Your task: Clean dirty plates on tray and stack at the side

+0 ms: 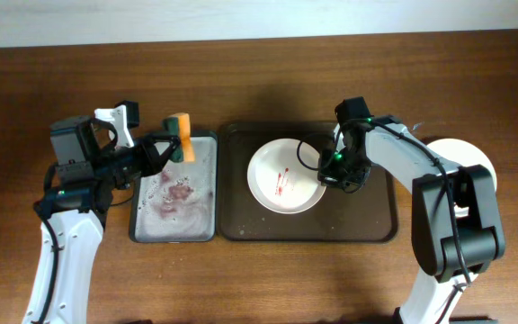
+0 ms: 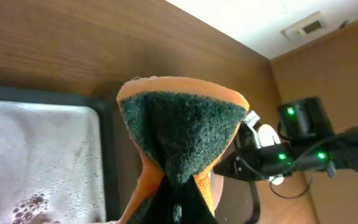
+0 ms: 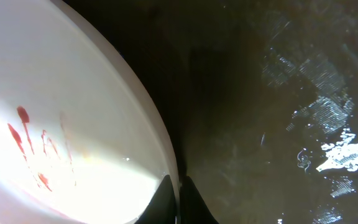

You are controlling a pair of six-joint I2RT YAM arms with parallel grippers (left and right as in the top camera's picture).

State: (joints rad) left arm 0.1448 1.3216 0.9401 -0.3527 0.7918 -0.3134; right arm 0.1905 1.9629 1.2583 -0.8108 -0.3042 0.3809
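Smeared plate pinned by its rim, sponge held ready.

Found the white plate (image 1: 281,180) flat in the brown tray (image 1: 367,216), red smears at its middle. Saw the right gripper (image 1: 335,173) clamped on its right rim and the left gripper (image 1: 171,148) squeezing a sponge (image 1: 183,124) above the soapy small tray (image 1: 216,180). Judged best: hold the rim firmly, tilt slightly, and scrub with the green face so nothing slid. Noted a second plate (image 1: 461,153) aside, far right.
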